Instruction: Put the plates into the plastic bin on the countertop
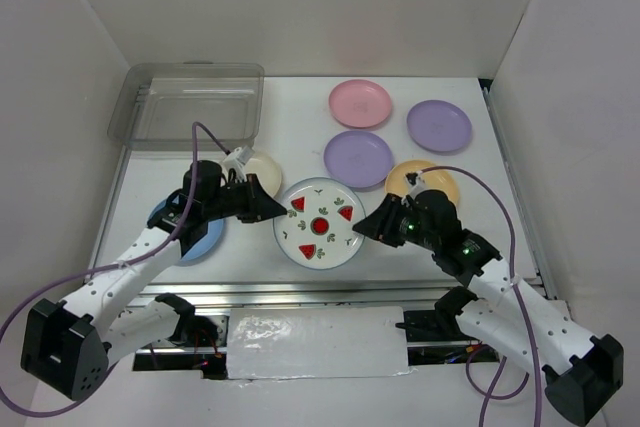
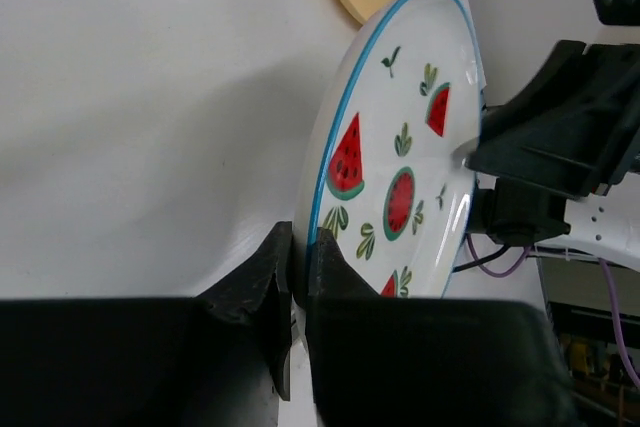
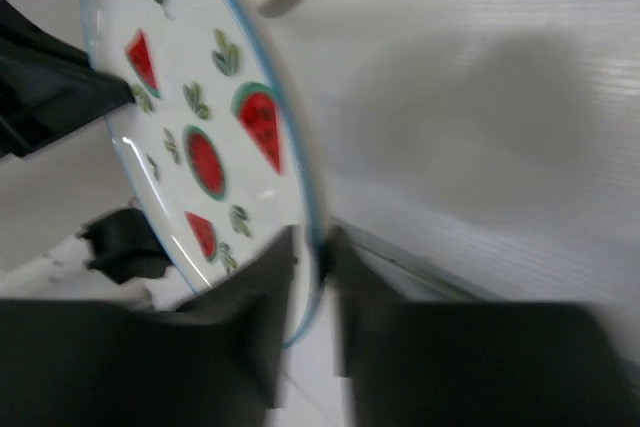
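White countertop [image 1: 290,117] between plain white walls [image 1: 300,7]

Left arm [image 1: 130,269] and right arm [image 1: 522,309] are both rocking white shells with black joints and chunky black bases [image 1: 62,349]. Purple cables [image 1: 500,197] are looping off both. Left gripper [image 1: 276,210] and right gripper [image 1: 362,228] are looking matte black, with green lights [image 1: 408,230] glowing behind the right one.
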`<move>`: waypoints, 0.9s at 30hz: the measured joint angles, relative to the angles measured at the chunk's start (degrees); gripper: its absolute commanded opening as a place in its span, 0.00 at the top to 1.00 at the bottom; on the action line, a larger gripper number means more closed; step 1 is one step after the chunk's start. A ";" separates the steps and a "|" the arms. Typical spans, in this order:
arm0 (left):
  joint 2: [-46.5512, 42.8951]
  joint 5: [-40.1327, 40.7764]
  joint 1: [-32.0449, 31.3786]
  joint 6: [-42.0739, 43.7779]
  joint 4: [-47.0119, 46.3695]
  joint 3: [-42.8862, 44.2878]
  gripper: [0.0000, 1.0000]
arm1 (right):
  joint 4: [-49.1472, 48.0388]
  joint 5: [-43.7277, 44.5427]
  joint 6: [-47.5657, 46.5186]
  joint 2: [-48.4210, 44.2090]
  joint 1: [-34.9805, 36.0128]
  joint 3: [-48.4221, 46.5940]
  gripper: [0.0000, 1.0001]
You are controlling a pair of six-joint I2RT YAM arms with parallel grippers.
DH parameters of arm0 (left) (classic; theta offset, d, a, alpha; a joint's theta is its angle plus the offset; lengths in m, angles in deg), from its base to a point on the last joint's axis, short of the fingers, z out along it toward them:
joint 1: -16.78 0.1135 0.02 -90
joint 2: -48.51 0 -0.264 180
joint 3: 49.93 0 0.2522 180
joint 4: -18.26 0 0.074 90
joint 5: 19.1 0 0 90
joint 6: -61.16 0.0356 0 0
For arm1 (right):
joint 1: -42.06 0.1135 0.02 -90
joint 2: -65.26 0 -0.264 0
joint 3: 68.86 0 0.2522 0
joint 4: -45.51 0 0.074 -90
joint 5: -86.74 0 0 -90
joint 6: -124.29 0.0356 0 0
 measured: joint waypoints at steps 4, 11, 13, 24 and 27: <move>-0.57 1.53 -0.39 -0.22 -0.70 -0.68 1.00 | -4.76 -1.20 1.40 -0.94 0.00 0.00 0.00; 0.31 10.78 1.88 -1.31 8.52 3.93 1.00 | -4.96 2.75 2.84 -5.05 -3.67 0.00 0.00; 2.32 11.87 4.96 -1.64 10.78 7.96 1.00 | -3.72 4.28 2.99 -5.33 -4.96 0.00 0.00; 23.02 21.31 26.38 -9.20 5.31 28.06 1.00 | 1.38 2.54 0.11 -15.10 -6.95 0.09 0.00; 32.26 23.10 30.27 -11.37 1.86 33.05 1.00 | 0.90 0.37 -0.17 -15.39 -6.84 0.15 0.00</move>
